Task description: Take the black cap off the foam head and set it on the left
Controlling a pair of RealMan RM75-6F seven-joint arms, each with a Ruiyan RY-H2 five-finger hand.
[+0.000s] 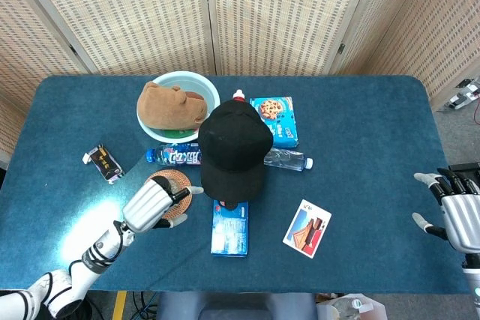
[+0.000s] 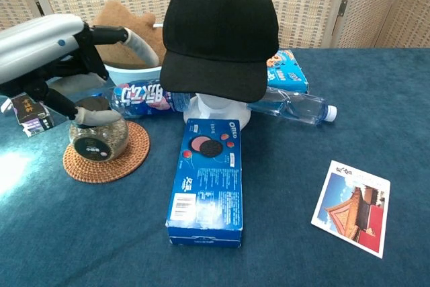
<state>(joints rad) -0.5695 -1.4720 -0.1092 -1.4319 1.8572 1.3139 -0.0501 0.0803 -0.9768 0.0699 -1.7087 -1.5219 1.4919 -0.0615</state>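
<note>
The black cap (image 1: 232, 149) (image 2: 218, 31) sits on the white foam head (image 2: 218, 109) in the middle of the table, brim toward the front edge. My left hand (image 1: 154, 204) (image 2: 50, 58) hovers just left of the cap, above a woven coaster, fingers partly curled and holding nothing; one fingertip points toward the cap. My right hand (image 1: 454, 207) hovers at the far right edge of the table, fingers apart, empty, far from the cap. The chest view does not show the right hand.
A small jar (image 2: 99, 138) stands on the woven coaster (image 2: 107, 156) under my left hand. A blue Oreo box (image 2: 208, 183) lies before the head, bottles (image 2: 295, 107) behind it, a postcard (image 1: 307, 228) at right, a basin with a plush toy (image 1: 171, 105) behind, a small packet (image 1: 103, 162) far left.
</note>
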